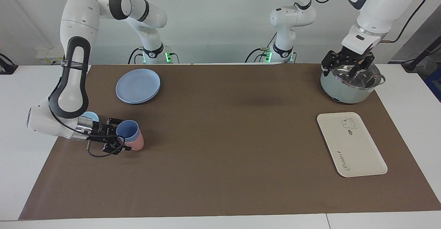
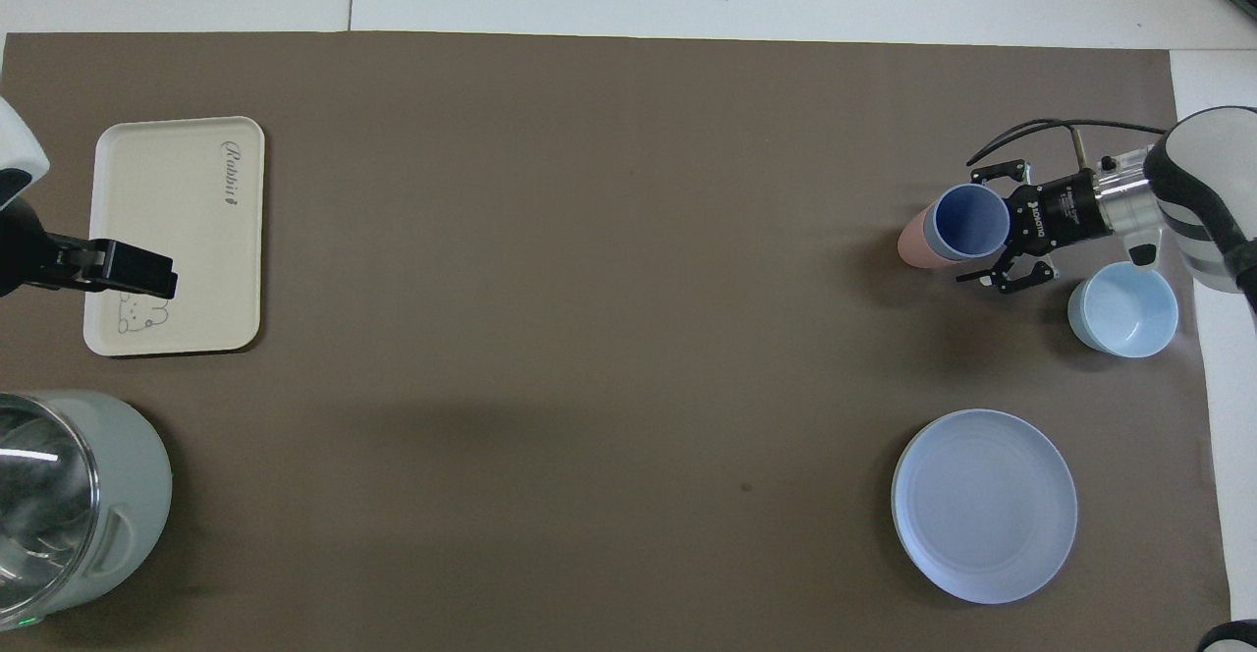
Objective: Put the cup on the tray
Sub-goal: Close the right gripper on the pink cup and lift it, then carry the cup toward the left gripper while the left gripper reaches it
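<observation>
The pot [image 2: 69, 505] runs off the overhead view's edge — in the facing view the right arm hides most of the bowl [image 1: 90, 116].

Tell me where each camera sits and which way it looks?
Facing view: high across the table, looking at the robots; both arms show, right pincer open around the medium-blue plastic tumbler.
Overhead view: above the robots' end, looking steeply down; only both pincers and part of each arm show.
Shared: tumbler, cream-white rectangular tray.
</observation>
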Motion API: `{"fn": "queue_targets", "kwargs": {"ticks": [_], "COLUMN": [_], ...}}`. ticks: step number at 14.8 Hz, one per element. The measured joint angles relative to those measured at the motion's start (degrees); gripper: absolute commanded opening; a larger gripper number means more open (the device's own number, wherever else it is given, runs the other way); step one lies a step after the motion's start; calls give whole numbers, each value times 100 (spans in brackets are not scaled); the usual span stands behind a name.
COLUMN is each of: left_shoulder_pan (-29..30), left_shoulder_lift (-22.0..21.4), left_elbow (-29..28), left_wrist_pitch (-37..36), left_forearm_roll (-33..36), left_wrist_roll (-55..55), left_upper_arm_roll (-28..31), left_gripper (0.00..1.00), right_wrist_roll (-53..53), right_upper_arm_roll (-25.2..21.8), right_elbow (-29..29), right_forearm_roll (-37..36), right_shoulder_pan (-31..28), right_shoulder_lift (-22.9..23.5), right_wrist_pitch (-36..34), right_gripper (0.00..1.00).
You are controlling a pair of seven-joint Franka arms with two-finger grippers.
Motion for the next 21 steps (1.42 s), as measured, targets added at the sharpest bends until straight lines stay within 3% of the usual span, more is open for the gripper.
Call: {"fn": "queue_targets", "kwargs": {"ticks": [1,2,3,8,13,17,21], "left_shoulder_pan": [0,0,0,0,0,0,-2], "left_shoulder_lift": [0,0,0,0,0,0,-1], "left_elbow": [0,0,0,0,0,-21,-62], "left_wrist_pitch": [5,7,9,11,12,16,84], "left_forearm_roll": [0,0,0,0,0,0,0], "left_wrist_roll": [-1,-2,-2,-4,-6,-7,-53], "left_upper_arm_roll": [0,0,0,0,0,0,-7], "left_gripper": [100,100,100,100,100,100,100], "right_wrist_roll": [-112,-214,-329,-568,-570,-279,733], "right_upper_arm_roll": [0,3,6,31,83,85,94], "right_elbow": [-77,-150,-211,-473,-801,-1152,-1399], "right_forearm_roll": [54,125,269,861,932,940,946], "right_shoulder_pan": [0,2,5,41,270,892,1915], "right_shoulder_lift": [-20,-41,-59,-223,-595,-1105,-1626], "right_wrist_pitch": [62,68,69,-174,-188,126,655], "right_gripper": [94,63,1,0,0,0,0]}}
